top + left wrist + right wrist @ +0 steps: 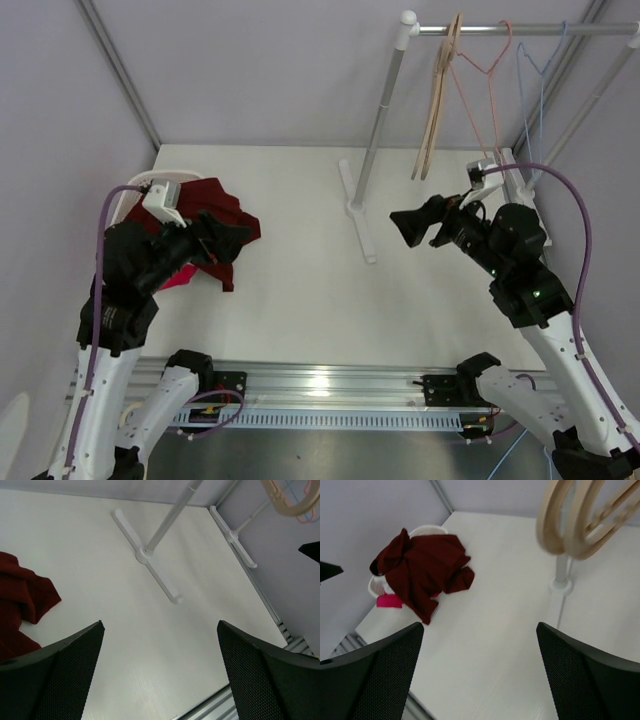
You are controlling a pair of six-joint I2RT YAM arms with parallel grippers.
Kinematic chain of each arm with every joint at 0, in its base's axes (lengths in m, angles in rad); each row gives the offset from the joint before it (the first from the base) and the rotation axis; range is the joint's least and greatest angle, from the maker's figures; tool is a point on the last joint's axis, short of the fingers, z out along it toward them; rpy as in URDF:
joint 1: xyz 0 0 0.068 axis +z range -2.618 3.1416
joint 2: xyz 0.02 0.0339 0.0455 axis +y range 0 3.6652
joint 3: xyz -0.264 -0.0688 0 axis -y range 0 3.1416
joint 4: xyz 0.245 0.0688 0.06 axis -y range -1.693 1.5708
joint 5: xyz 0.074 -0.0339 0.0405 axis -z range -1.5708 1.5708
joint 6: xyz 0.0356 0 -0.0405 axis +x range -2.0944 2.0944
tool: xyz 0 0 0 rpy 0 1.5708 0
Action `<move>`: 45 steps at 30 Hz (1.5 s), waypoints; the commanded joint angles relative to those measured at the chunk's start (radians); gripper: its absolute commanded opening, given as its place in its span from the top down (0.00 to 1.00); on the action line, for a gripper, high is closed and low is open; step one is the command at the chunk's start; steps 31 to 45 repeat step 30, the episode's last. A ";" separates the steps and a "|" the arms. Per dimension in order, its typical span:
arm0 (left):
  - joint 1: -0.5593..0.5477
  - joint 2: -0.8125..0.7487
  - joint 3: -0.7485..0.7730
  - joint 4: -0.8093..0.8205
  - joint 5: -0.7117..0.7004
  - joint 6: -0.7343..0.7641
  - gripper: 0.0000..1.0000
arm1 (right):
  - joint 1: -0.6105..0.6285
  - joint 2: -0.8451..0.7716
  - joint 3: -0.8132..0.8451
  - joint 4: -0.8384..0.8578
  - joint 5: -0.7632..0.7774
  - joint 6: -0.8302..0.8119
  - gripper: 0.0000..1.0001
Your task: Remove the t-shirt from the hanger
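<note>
Maroon t-shirt (425, 565) lay crumpled at left rear of table (300, 190), well apart from wooden hanger (435, 110). Left gripper (160, 675) and right gripper (480, 675) gaped wide, empty. Risk: left fingers snagging loose cloth, dragging it off.

Clothes rack (385, 110): white, standing on the far right part of the surface, with a long foot bar (150, 560) lying flat.
Surface (300, 290): white, plain.
Tub (427, 530): white, at the far left; only part of its rim shows.
Pink cloth (385, 600): touching the tub.
Aluminium rail (330, 385): along the near edge.
</note>
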 commanded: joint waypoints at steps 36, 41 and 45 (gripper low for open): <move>-0.148 -0.050 -0.209 0.086 -0.002 0.075 0.01 | 0.127 -0.103 -0.220 -0.020 -0.007 -0.035 0.01; -0.148 -0.050 -0.209 0.086 -0.002 0.075 0.01 | 0.127 -0.103 -0.220 -0.020 -0.007 -0.035 0.01; -0.148 -0.050 -0.209 0.086 -0.002 0.075 0.01 | 0.127 -0.103 -0.220 -0.020 -0.007 -0.035 0.01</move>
